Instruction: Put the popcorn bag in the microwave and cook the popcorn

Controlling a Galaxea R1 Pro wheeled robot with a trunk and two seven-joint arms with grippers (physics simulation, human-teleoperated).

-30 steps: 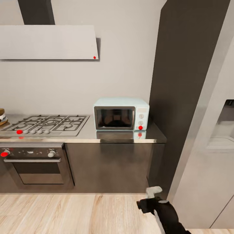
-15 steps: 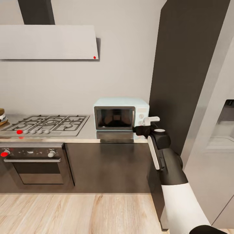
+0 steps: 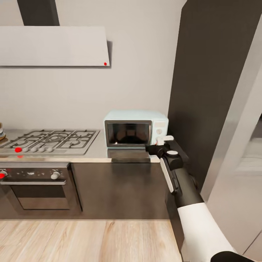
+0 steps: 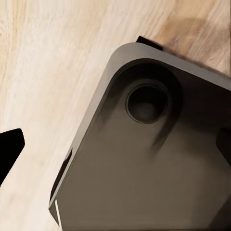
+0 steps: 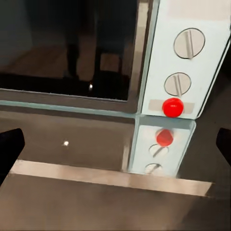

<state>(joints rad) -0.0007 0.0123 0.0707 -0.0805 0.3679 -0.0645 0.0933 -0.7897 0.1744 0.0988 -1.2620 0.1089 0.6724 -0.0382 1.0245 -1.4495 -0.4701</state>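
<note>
The microwave (image 3: 135, 128) stands at the far right end of the grey metal tabletop (image 3: 98, 154), close against the dark tall cabinet (image 3: 211, 83) on its right. Its dark glass door (image 3: 128, 133) is closed, and the white panel to the right of the door carries two knobs with a red dot below them. In the right wrist view the microwave (image 5: 144, 53) fills the far part of the picture: the two slotted knobs (image 5: 189, 43) sit one over the other, the red dot (image 5: 173, 107) lies under the lower one, and all three are mirrored in the shiny tabletop (image 5: 72, 139) beneath.

The right tool (image 3: 160, 144) hangs over the tabletop's right end, just in front of the microwave's lower right corner, at the level of the control panel. In the right wrist view its two dark fingertips (image 5: 9, 144) stand far apart at the picture's opposite edges, so the tool is spread wide and holds nothing.

To the left of the microwave lies a gas hob (image 3: 51, 140) with a row of knobs, a built-in oven (image 3: 36, 187) under it, and a white slanted hood (image 3: 54, 45) above. The floor (image 3: 83, 240) is pale wood.

In the left wrist view a dark grey rounded slab (image 4: 149, 159) with a round recess lies over the wooden floor (image 4: 48, 72); two dark fingertips (image 4: 9, 147) of the left tool show far apart at the left and right edges, so that tool is spread.
</note>
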